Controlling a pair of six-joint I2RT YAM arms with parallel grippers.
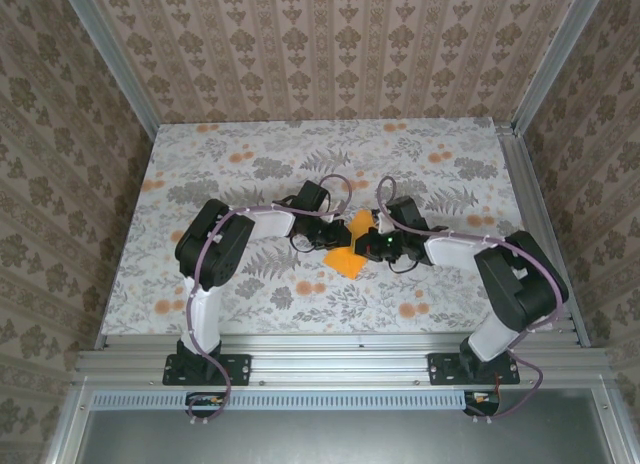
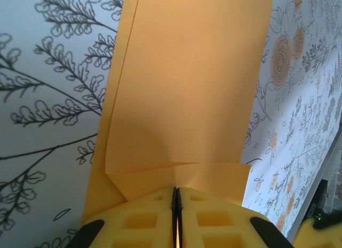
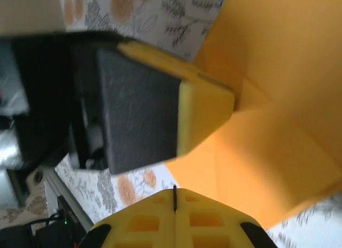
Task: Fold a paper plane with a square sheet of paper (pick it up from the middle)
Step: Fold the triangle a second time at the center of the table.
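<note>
The square sheet of paper (image 1: 347,256) lies on the cloth (image 1: 250,149), between left tool (image 1: 333,227) and right tool (image 1: 368,246).

no readable text, labels, numbers or signs

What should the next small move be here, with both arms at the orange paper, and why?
Probably slide the shut right gripper onto the paper and press along the fold. The left gripper is slightly open by the paper's edge, not holding it. A flap is already folded over but seems to lie loosely, and the right gripper sits just beside it.
</note>
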